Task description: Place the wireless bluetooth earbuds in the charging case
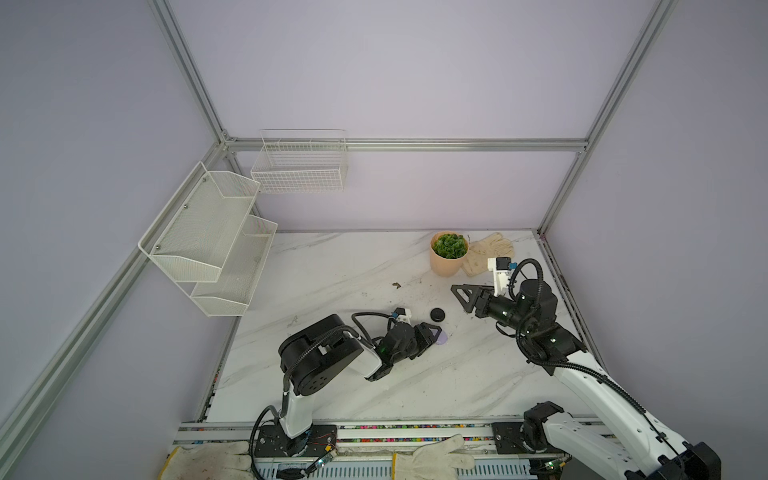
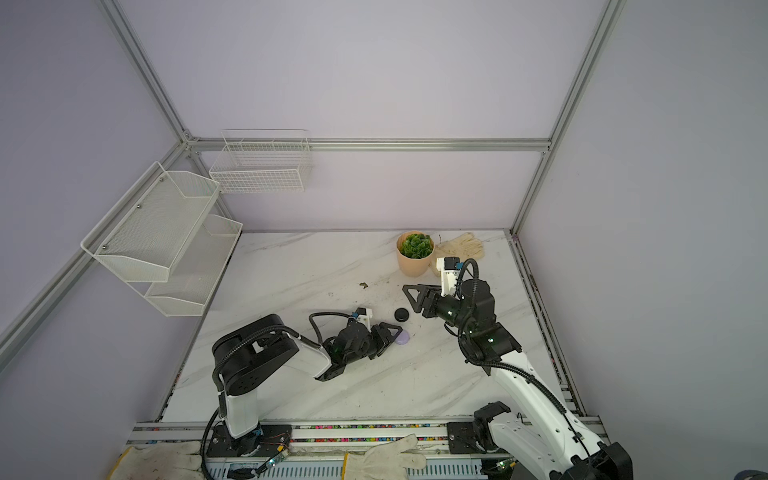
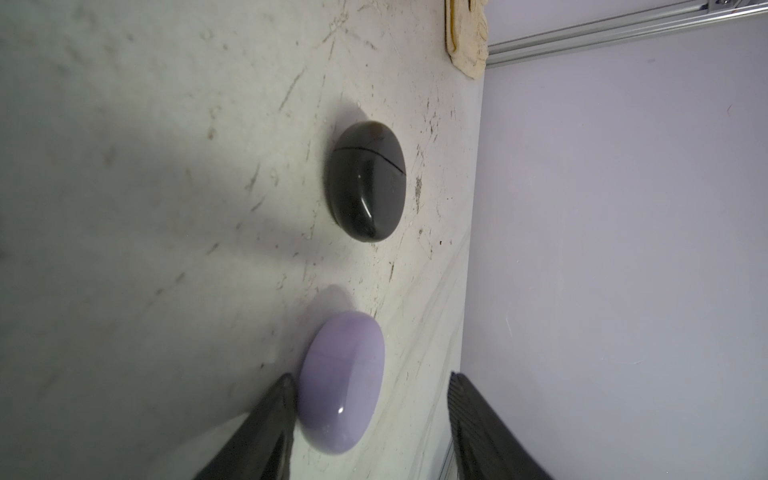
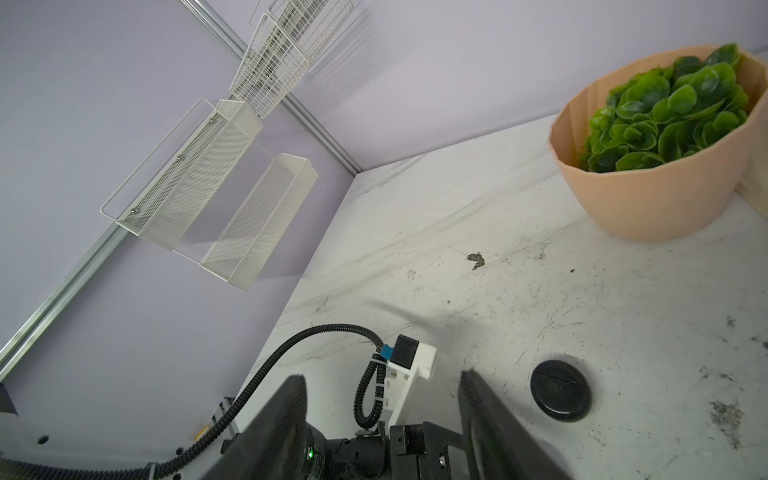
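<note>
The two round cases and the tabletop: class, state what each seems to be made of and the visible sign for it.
Black case: probably glossy hard plastic; sharp highlight, thin lid seam.
Lilac case: likely the same, smooth with a bright glint.
Tabletop: marble-look slab, white with grey veins; real stone or laminate cannot be told.

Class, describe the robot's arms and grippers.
Left arm and right arm: white shells, black joint housings, green lights, black corrugated cables. The left gripper and right gripper have black triangular open-frame fingers; a white camera mount tops each wrist.
</note>
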### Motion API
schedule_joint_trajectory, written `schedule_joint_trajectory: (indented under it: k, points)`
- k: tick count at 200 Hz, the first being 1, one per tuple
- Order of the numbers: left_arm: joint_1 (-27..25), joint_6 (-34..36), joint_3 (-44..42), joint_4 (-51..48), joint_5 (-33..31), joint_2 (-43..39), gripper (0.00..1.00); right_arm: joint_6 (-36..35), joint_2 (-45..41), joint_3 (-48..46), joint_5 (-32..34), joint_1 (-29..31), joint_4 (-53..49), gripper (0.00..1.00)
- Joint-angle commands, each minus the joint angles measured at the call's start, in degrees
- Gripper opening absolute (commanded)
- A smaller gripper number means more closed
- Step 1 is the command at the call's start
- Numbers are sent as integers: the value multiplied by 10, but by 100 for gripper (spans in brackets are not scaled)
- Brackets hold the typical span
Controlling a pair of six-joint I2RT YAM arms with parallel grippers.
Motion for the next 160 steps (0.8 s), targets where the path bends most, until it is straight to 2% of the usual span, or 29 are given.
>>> schedule_joint_trajectory:
  k: [1,26,40,51,60,66,72,78,84,92,99,103,109,125,137,144,160]
  points:
    - [-4,2,-23,-21,-17,-36,62,-6,1,14,-5,-5,21,62]
    - [-2,22,-35,-77,-34,-86,64,-13,5,13,12,-5,19,62]
    - [7,74,-23,-142,-38,-131,65,-32,10,10,64,-5,16,63]
    - [22,159,3,-240,-41,-178,67,-64,13,2,148,-4,20,65]
    - [31,253,31,-336,-65,-220,71,-86,14,-22,249,-5,59,66]
    - [33,330,49,-396,-94,-246,80,-100,14,-53,293,-5,123,66]
    - [35,376,63,-451,-142,-270,89,-128,17,-94,328,-5,197,66]
    - [36,408,70,-490,-200,-281,92,-166,28,-136,356,-4,288,66]
    - [43,466,79,-515,-231,-311,99,-203,51,-169,387,-4,364,66]
    - [61,551,90,-532,-255,-322,99,-252,101,-188,422,-4,436,66]
    - [83,597,97,-548,-290,-323,100,-245,142,-174,470,-7,442,66]
    - [98,620,98,-550,-310,-321,100,-253,156,-155,487,-9,417,67]
    - [125,666,93,-536,-324,-319,100,-301,177,-141,490,-11,409,67]
    - [190,804,70,-480,-335,-322,99,-352,236,-160,520,-15,525,69]
    - [230,898,31,-399,-339,-329,99,-394,301,-171,551,-23,616,69]
    - [258,921,0,-338,-329,-335,100,-409,332,-168,562,-27,636,69]
    - [350,914,-59,-242,-231,-341,99,-404,377,-184,538,-44,708,69]
